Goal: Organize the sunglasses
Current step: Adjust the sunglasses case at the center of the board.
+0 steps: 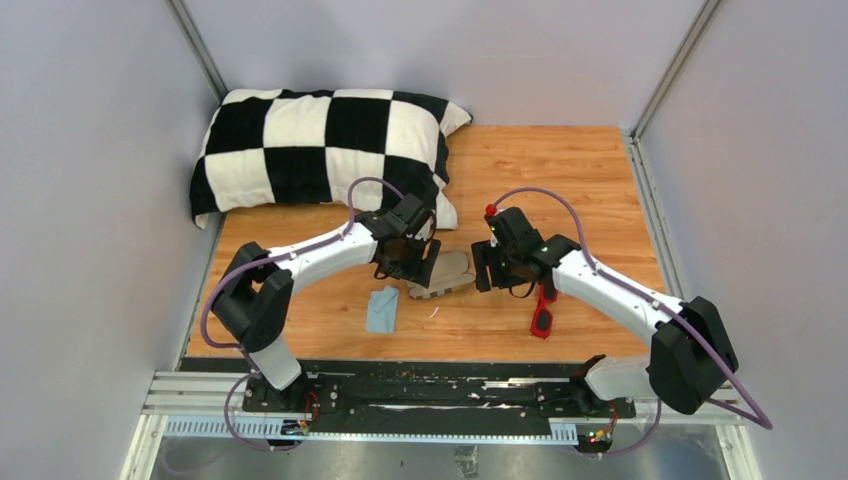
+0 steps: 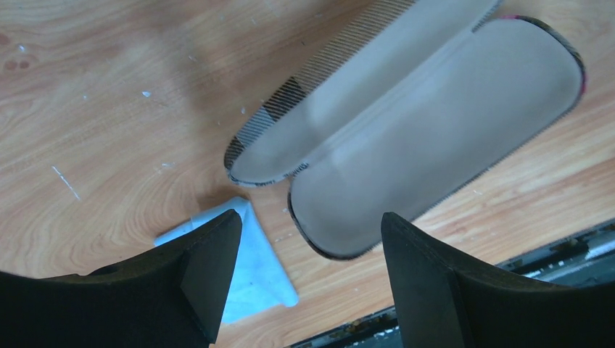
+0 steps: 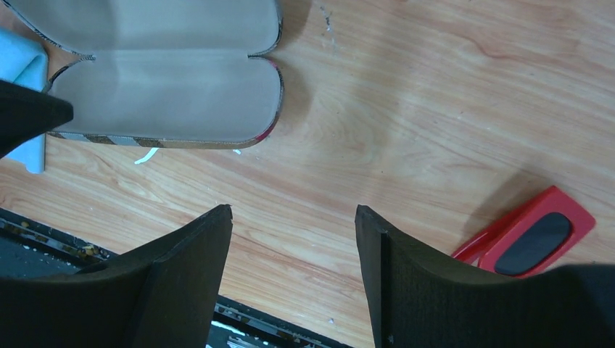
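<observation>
From above, the left end effector [image 1: 408,255] hangs over the open grey plaid case [image 1: 447,274] at mid-counter [image 1: 570,170], with a light blue cloth [image 1: 382,310] just beside the case. The right end effector [image 1: 490,272] hovers just right of the case. The red sunglasses [image 1: 543,314] lie on the wood towards the near edge, partly under the right arm. A checkered pillow [image 1: 320,150] sits far left

Left wrist: the fingers [image 2: 210,268] stand wide, gripping nothing, above the case's end and the cloth

Right wrist: the jaws are wide over bare wood, the case is upper left, and the sunglasses lie lower right, apart from it
</observation>
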Tool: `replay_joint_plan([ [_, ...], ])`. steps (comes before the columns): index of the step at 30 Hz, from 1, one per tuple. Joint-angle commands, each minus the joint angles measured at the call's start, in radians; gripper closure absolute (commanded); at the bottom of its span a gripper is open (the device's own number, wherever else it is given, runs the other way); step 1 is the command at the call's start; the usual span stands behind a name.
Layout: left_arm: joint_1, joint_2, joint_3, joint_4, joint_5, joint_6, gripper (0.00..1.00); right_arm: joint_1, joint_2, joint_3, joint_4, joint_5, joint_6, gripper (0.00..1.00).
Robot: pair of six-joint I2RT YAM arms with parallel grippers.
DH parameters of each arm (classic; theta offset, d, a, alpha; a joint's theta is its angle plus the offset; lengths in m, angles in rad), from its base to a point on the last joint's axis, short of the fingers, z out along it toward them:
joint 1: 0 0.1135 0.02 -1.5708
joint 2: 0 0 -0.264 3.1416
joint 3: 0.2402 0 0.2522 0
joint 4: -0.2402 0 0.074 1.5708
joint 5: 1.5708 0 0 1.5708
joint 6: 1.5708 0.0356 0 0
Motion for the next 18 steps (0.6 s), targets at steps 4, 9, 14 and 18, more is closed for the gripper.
replay_joint_plan([
  [4, 0.029, 0.045, 0.01, 0.018, -0.035, 0.004, 0.25, -0.013, -0.004, -0.03, 0.008, -0.043, 0.01, 0.31],
  [9, 0.056, 0.078, 0.038, 0.024, -0.036, 0.034, 0.25, -0.014, 0.007, -0.04, 0.012, -0.044, 0.014, 0.31],
  [14, 0.072, 0.166, 0.139, 0.022, -0.036, 0.079, 0.25, -0.013, 0.0, -0.043, 0.014, -0.043, 0.025, 0.31],
  [18, 0.078, 0.256, 0.268, 0.0, -0.03, 0.111, 0.26, -0.014, -0.034, -0.05, 0.006, -0.03, 0.036, 0.31],
])
